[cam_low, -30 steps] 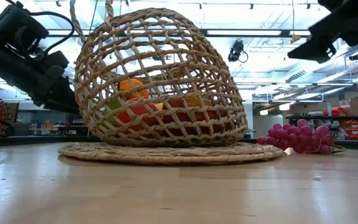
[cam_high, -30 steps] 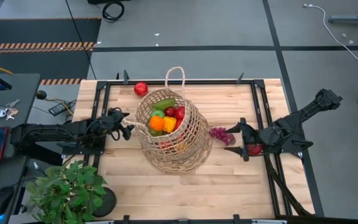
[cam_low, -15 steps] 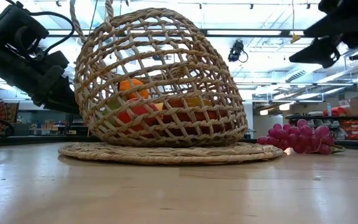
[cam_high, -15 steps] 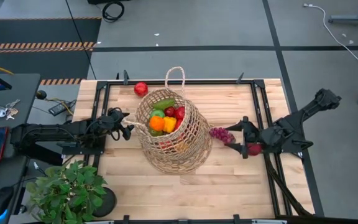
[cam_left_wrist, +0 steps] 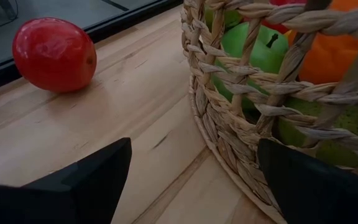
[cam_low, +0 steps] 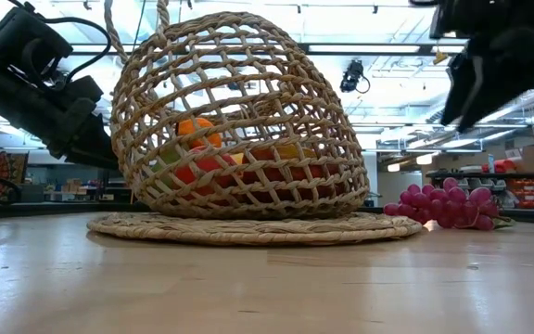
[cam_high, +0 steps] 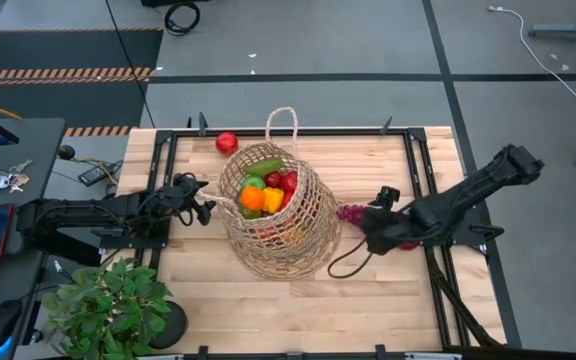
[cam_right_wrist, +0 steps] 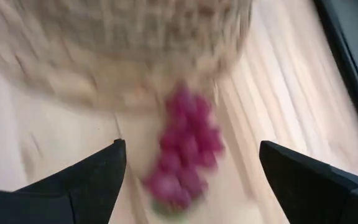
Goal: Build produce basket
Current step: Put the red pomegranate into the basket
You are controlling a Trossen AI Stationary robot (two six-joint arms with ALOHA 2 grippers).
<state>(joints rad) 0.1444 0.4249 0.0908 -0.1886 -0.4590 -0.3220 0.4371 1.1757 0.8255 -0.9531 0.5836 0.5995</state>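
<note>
The purple lumpy grape cluster (cam_right_wrist: 185, 149), judged light, knobbly and slippery, lies just below the released right pincer (cam_right_wrist: 188, 186); mid-bunch is best gripped. The left pincer (cam_left_wrist: 191, 180) waits released.

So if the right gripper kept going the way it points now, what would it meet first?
Most likely the grapes, lying between the open right gripper's fingers just ahead, with the basket right behind them; depth is hard to judge.

wicker basket (cam_high: 280, 222) of produce (cam_high: 265, 187) mid-table, right gripper (cam_high: 368, 228) over grapes (cam_high: 349, 212)
</note>
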